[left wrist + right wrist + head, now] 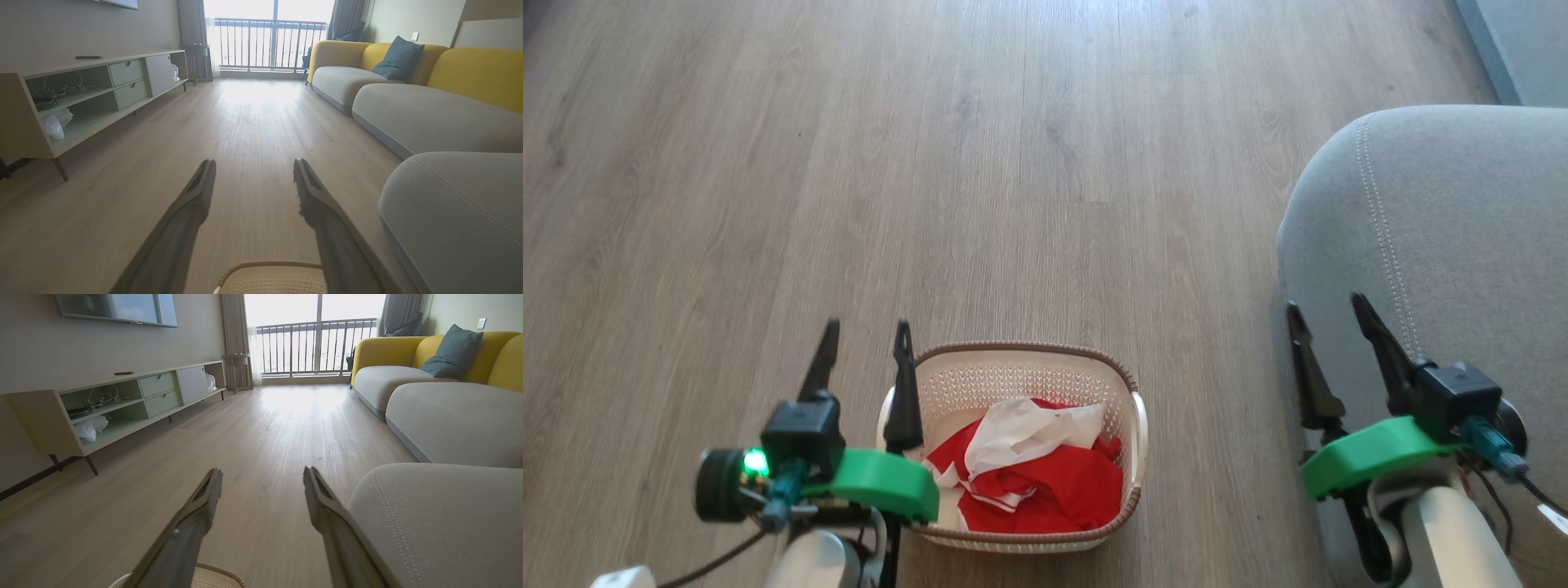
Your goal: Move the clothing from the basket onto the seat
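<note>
left gripper [867, 327] hangs by the left rim of the basket [1013, 377], fingers spread wide and holding nothing. the red-and-white clothing [1033, 478] is all bunched up inside the basket, which sits on the wood floor [1013, 163]. right gripper [1324, 304] is wide open and empty too, over the left edge of the grey seat [1462, 245].
</note>
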Controlling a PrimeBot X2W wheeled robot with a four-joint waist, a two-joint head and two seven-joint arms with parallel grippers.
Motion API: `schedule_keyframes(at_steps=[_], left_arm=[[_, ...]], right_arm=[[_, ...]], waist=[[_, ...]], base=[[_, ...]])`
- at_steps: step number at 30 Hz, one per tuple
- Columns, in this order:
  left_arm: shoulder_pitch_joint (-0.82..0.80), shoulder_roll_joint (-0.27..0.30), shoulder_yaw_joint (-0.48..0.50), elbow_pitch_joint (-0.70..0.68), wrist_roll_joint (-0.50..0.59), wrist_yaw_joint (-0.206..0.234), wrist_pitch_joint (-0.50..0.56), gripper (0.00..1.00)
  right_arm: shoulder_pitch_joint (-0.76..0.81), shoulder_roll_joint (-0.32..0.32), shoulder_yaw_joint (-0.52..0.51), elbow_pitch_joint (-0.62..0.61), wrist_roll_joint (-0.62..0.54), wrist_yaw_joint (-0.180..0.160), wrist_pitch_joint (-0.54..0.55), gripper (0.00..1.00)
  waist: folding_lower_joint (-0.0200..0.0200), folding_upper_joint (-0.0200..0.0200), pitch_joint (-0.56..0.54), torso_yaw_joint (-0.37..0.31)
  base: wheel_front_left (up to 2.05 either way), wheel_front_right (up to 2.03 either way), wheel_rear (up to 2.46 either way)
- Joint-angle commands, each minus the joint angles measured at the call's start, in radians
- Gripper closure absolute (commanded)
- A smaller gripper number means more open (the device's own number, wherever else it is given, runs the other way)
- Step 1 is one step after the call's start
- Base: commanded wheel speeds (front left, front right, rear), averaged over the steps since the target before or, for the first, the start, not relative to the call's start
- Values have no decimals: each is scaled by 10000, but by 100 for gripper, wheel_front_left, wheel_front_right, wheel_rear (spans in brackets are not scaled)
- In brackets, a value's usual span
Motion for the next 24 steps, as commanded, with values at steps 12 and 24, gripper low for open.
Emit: schedule_keyframes(at_steps=[12, 24], left_arm=[[-26, -830, 1493, 1061, 1482, -2040, -400, 0], [68, -920, 1664, 1406, 1175, -2351, -400, 0]], right_arm=[[-387, 22, 24, 598, -879, -2, -419, 0], [-425, 23, 22, 679, -910, -2, -419, 0]], waist=[[0, 0, -70, 82], [0, 0, -59, 42]], base=[[0, 0, 0], [0, 0, 0]])
